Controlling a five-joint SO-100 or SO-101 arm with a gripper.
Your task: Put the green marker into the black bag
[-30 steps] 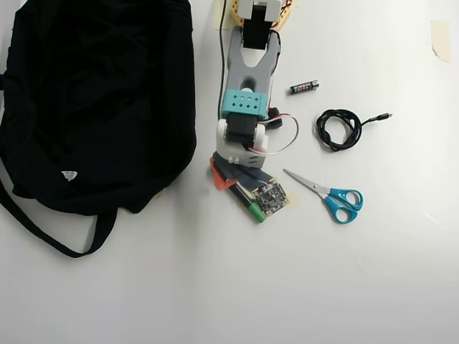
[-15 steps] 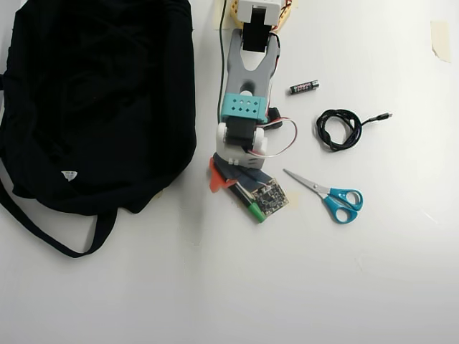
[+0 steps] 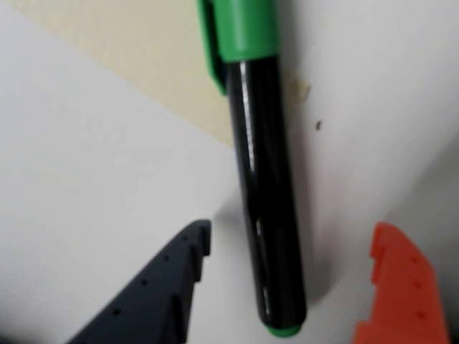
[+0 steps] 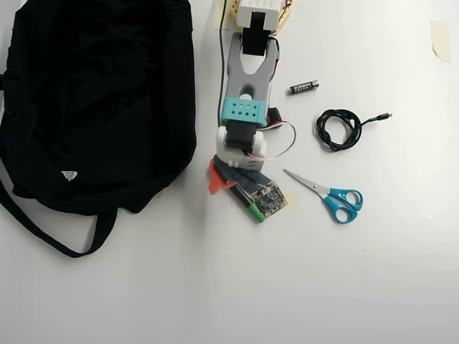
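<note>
The green marker (image 3: 262,179) has a glossy black barrel and a bright green cap, and lies on the white table. In the wrist view its small green end points toward the camera. My gripper (image 3: 294,233) is open and straddles that end. The dark finger (image 3: 165,287) is to its left and the orange finger (image 3: 398,287) to its right, both clear of the barrel. From overhead, the marker (image 4: 252,210) pokes out from under my gripper (image 4: 228,183), just right of the black bag (image 4: 93,93). The bag lies flat at the left, with its strap (image 4: 50,229) looping toward the front.
Blue-handled scissors (image 4: 333,197) lie just right of the marker. A coiled black cable (image 4: 339,129) and a small black battery (image 4: 303,87) sit further back on the right. A piece of tape (image 4: 440,39) is at the far right edge.
The arm has shifted slightly, and the orange finger has edged a little to the left. The marker has not moved.
</note>
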